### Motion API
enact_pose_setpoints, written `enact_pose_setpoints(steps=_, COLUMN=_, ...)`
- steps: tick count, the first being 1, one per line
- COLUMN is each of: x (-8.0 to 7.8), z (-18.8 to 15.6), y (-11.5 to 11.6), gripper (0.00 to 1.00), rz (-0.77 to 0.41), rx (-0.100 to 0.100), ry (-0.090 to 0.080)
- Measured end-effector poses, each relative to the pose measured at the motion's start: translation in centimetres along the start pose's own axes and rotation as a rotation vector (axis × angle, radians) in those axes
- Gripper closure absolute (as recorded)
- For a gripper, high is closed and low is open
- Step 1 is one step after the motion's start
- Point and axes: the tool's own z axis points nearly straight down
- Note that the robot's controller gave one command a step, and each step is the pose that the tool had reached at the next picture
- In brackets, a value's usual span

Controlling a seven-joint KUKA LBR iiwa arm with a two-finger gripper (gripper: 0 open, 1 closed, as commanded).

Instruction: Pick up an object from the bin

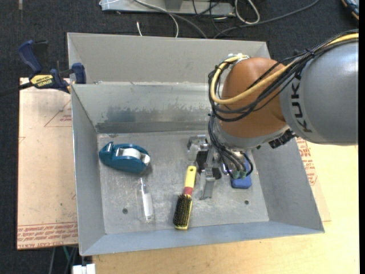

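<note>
Nearest thing to the gripper: brush (186, 197), yellow handle, black bristle head. It lies flat at about 6 o'clock on the bin (165, 153) floor, handle toward 12, head toward 6, close to the near wall.

Gripper (205, 190) is low over the floor, just beside the handle on its 3 o'clock side. Contact with the handle can't be made out, and the brush is not seen inside the gripper. Whether the gripper is spread or closed: cannot tell, since the orange wrist cover (251, 96) and cables crowd it from above.

Small blue thing (240, 181) at 3 o'clock of the gripper, partly under the wrist; kind unclear.

Clear tube (146, 201) at 9 o'clock of the brush, apart from it. Blue tape dispenser (124, 157) at 10 o'clock, well apart.

Judgement on the step: if the brush is the pick, the gripper sits off to one side. It would need to shift toward 9 o'clock so the handle runs between the jaws, closing across the narrow width, not along the 12–6 length. Take the yellow handle rather than the bristles, which would give. Grip near the handle's lower end, close to the head, to limit tipping on the lift.

Risk: nudging the brush aside rather than straddling it.
</note>
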Motion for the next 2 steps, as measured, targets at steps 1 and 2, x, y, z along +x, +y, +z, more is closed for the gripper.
enact_pose_setpoints(steps=1, x=-0.2, z=-0.3, y=0.0, gripper=0.0, rz=0.002, rx=0.0, ry=-0.006)
enact_pose_setpoints(steps=2, x=1.8, z=3.8, y=0.3, gripper=0.0, rz=-0.391, rx=-0.001, ry=-0.003)
